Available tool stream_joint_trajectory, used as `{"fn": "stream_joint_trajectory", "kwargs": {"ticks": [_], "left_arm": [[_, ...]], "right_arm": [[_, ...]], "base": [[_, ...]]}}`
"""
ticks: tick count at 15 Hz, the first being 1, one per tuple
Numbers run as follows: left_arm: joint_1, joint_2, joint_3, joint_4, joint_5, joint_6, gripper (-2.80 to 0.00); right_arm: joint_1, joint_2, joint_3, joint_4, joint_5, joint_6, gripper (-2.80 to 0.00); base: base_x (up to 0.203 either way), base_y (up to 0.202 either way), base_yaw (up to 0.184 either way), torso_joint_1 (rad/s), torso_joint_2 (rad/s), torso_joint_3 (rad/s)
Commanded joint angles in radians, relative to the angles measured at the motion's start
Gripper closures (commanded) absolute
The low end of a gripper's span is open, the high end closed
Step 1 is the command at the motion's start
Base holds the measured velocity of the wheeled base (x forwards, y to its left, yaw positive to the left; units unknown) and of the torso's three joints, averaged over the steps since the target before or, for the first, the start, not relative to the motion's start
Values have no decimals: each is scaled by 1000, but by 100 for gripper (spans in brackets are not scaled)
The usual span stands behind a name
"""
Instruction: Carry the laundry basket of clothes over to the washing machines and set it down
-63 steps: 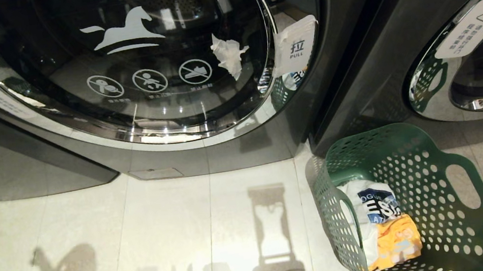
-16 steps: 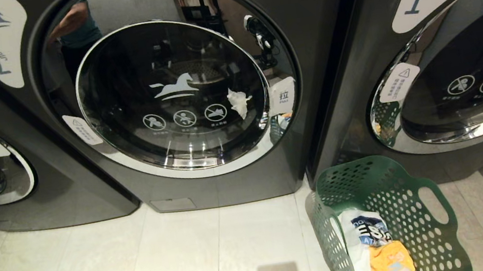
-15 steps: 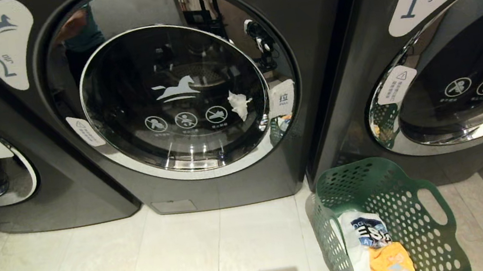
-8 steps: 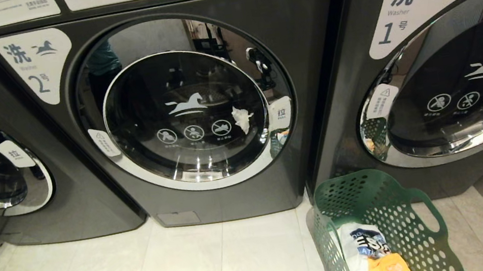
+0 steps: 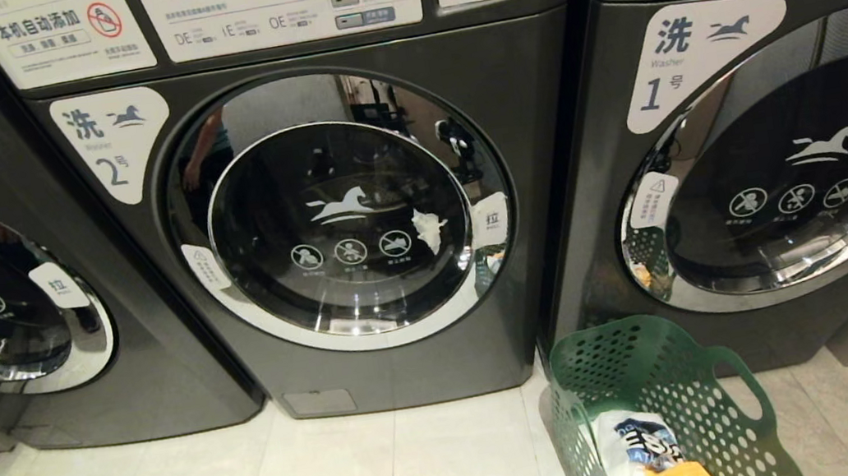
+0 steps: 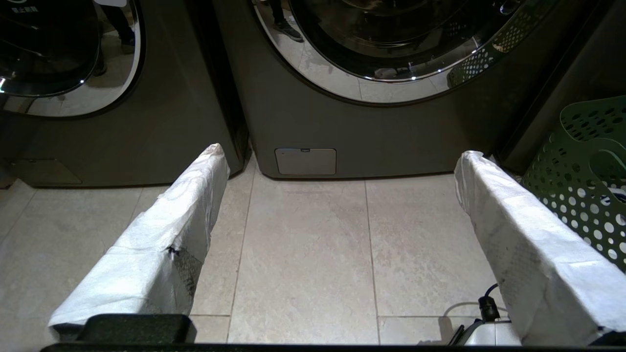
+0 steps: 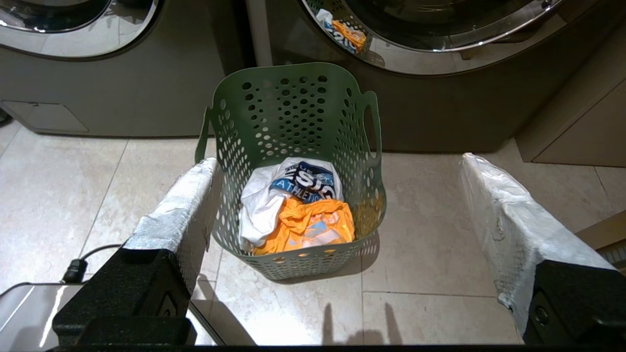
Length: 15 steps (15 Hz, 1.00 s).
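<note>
Both grippers, left gripper (image 6: 337,161) and right gripper (image 7: 337,166), are spread wide and empty. The laundry basket (image 5: 662,370) with the clothes (image 5: 644,448) is set on the floor against the washing machines (image 5: 355,223); the view has been raised, so delivery is judged done.

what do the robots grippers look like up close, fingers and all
Both look alike: two long flat fingers wrapped in white, papery, slightly wrinkled covering, mounted on black textured blocks. The left gripper has a dark scuffed tear on one finger and a black cable plugged in near the other. The right gripper shows black mounts with round screw holes and a black cable near a shiny grey housing.
</note>
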Motion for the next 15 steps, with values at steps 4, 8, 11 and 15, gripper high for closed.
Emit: {"fn": "stream_joint_trajectory", "kwargs": {"ticks": [4,8,11,15], "left_arm": [[0,0,0,1,0,-2,-280],[0,0,0,1,2,-2,-280],[0,0,0,1,0,-2,-280],[0,0,0,1,2,-4,-280]], "right_arm": [[1,2,0,1,1,0,-280],[1,2,0,2,1,1,-280],[-1,1,0,2,0,1,-280],[0,0,0,2,0,1,-280]], "base": [[0,0,0,0,0,0],[0,0,0,0,0,0],[0,0,0,0,0,0],[0,0,0,0,0,0]]}}
